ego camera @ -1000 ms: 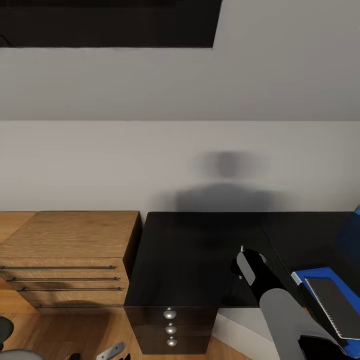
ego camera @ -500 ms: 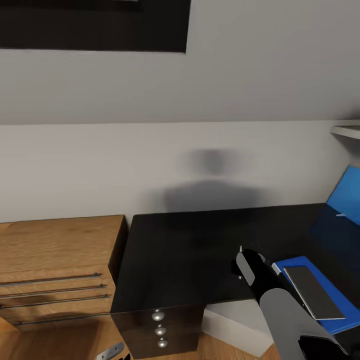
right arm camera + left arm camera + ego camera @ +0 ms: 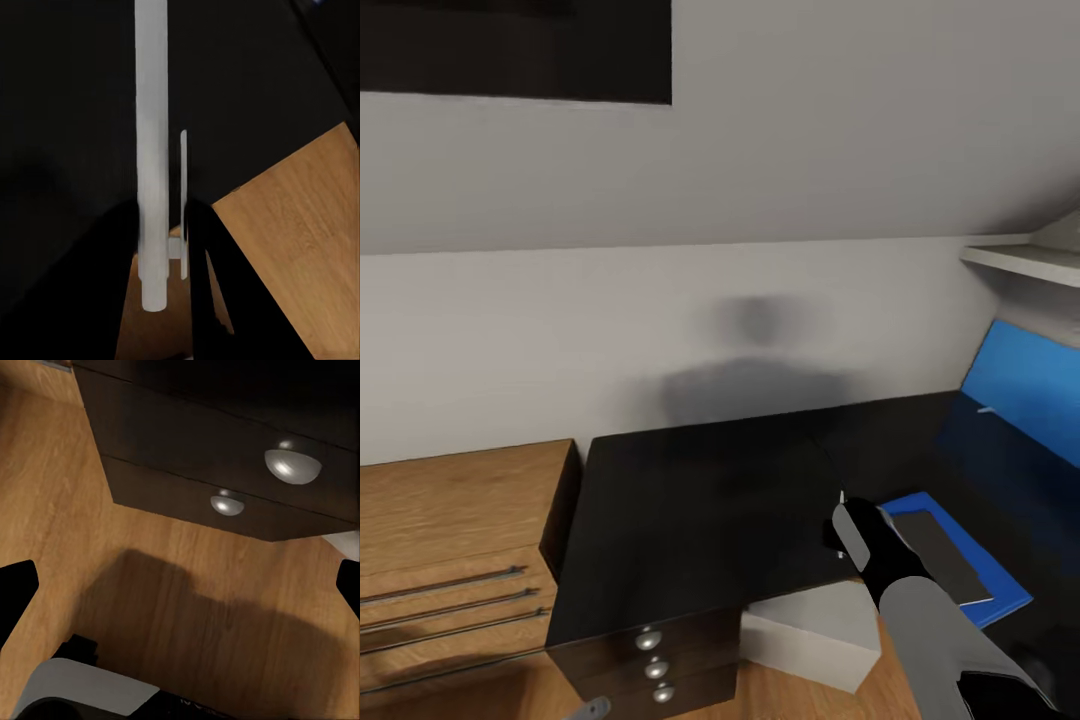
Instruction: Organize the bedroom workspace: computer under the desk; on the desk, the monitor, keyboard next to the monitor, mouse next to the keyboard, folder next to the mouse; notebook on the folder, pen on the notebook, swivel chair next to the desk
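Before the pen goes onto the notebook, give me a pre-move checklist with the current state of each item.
1. Pen clamped in right pincer: ok.
2. Notebook stacked on folder: ok.
3. Folder lying on desk: ok.
4. Notebook cover free to take the pen: ok.
5. Pen above the notebook: not ok, it sits beside the folder's near edge.
6. Left pincer open, near drawer knobs: ok.

Light-wood drawer chest with long bar handles [image 3: 450,560] stands on the wooden plank floor [image 3: 112,547], against the plain white wall [image 3: 560,330]. Dark rectangular panel [image 3: 510,45] hangs high on the wall. Blue upright panel [image 3: 1025,390] leans below a white wall shelf [image 3: 1025,262].
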Controlling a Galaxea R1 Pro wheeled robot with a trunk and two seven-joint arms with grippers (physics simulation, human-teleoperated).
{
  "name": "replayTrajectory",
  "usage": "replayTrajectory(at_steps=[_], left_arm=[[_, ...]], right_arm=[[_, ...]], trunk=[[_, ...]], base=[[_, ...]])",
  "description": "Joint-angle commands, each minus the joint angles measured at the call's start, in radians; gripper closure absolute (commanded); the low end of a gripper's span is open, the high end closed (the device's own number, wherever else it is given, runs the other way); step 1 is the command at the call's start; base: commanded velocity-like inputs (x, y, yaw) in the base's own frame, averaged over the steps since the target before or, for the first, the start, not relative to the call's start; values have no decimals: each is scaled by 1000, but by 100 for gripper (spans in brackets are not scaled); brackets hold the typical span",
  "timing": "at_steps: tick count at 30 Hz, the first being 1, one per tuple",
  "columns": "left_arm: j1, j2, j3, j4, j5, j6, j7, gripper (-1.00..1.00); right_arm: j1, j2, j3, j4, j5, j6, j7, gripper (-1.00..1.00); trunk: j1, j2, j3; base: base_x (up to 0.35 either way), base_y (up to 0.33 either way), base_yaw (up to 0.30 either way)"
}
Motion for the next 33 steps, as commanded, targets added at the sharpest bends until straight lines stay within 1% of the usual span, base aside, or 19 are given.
replayTrajectory(at_steps=[1,2,3,6,10,11,16,24,33], left_arm=[[-1,0,1,7,8,-16,0,-100],[-1,0,1,14,7,-31,0,-100],[-1,0,0,31,7,-61,0,-100],[-1,1,-1,55,7,-94,1,-100],[-1,7,-2,71,6,-116,2,-100],[-1,10,-2,76,6,-122,2,-100],[-1,17,-2,81,6,-130,2,-100],[-1,20,-3,83,6,-134,3,-100],[-1,20,-3,83,6,-137,2,-100]], right_arm=[[-1,1,-2,-1,-11,0,-8,100],[-1,1,-2,-1,-11,1,-8,100],[-1,1,0,-1,-11,1,-8,100],[-1,1,11,-2,-11,1,-6,100],[-1,0,47,-1,-11,0,5,100],[-1,0,64,-1,-11,0,14,100],[-1,-1,90,-1,-11,-3,42,100],[-1,-1,98,0,-11,-8,55,100],[-1,3,99,-1,-12,-13,57,100]], trunk=[[0,-1,-2],[0,-1,-2],[0,-1,-2],[0,-1,-2],[0,-1,-2],[0,-1,-2],[0,-1,-2],[0,-1,-2],[0,-1,-2]], base=[[0,0,-81],[0,0,-65],[0,0,-41],[-23,0,-27],[-90,0,-13],[-144,0,-6],[-172,-1,-3],[-139,-82,-1],[11,-242,0]])
